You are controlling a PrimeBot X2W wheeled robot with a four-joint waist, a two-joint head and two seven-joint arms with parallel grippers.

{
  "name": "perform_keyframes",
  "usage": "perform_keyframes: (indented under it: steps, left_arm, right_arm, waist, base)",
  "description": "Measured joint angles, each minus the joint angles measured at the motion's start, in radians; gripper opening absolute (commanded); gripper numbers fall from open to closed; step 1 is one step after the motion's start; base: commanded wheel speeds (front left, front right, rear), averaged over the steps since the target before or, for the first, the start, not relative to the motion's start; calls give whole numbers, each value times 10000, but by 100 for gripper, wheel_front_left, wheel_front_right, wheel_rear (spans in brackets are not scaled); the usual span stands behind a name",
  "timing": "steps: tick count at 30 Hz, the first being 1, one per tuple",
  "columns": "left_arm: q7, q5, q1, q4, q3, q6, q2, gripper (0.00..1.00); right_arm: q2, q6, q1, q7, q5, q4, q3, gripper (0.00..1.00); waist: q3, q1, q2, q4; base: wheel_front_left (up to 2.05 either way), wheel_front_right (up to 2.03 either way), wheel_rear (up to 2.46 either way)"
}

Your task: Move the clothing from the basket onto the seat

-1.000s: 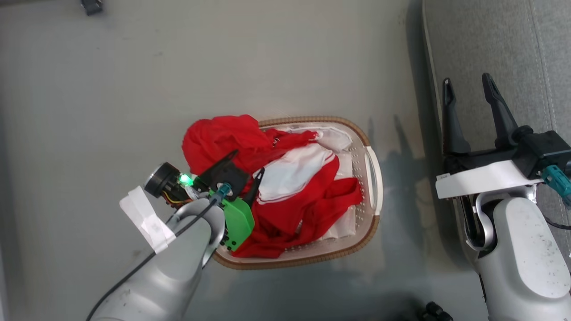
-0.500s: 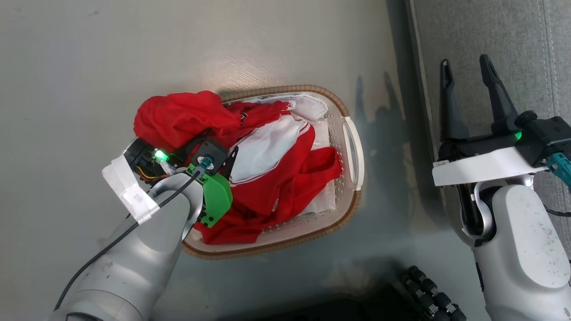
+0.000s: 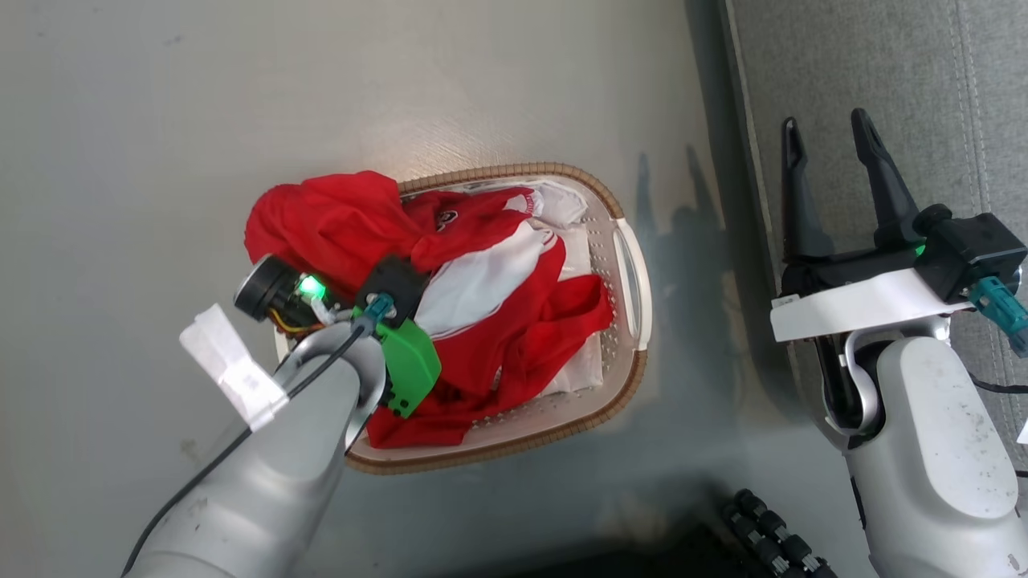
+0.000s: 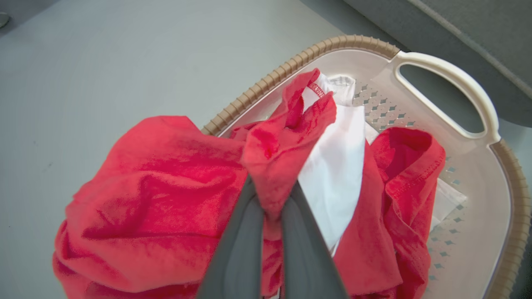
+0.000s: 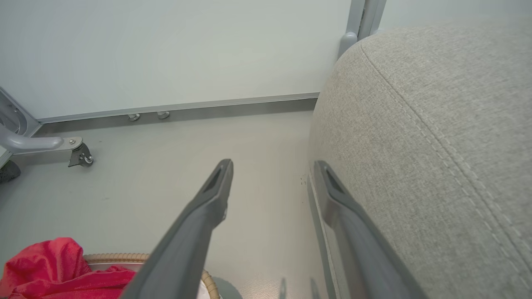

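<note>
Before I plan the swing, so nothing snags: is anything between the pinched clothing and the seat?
The left pincer is shut on clothing inside the basket, so its handled wall lies in the way. The open right pincer hangs at the near edge of the seat.

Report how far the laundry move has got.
Done: nothing; no clothing lies on the visible part of the grey seat. In hand: the left tool is shut on a fold of red jersey inside the basket. Left: the whole red-and-white pile sits in the basket, part draped over its rim; the right tool hangs open near the seat's edge.
</note>
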Motion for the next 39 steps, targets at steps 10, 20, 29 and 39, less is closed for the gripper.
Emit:
perform_keyframes:
  steps: [10,20,29,39]
  left_arm:
    - [2,-84,1727,-1921,184,0,623,0]
    - [4,-107,2385,-3710,-140,0,1856,0]
    - [276,-537,1484,-5001,-1043,-2,3216,0]
    - [1246,-1026,-529,-6255,-1104,-21,3939,0]
  right_arm:
    - [4,0,662,0,-242,485,203,100]
    - [2,0,1997,0,-460,1049,360,100]
    - [2,0,2935,0,-550,1354,477,100]
    - [4,0,3277,0,-573,1302,844,100]
  waist:
    - [-1425,0,0,304]
    - [-3577,-1,0,578]
    - [-5496,-1,0,704]
    - [-7077,-2,0,751]
  base:
    - [0,0,0]
    - [0,0,0]
    - [0,0,0]
    - [0,0,0]
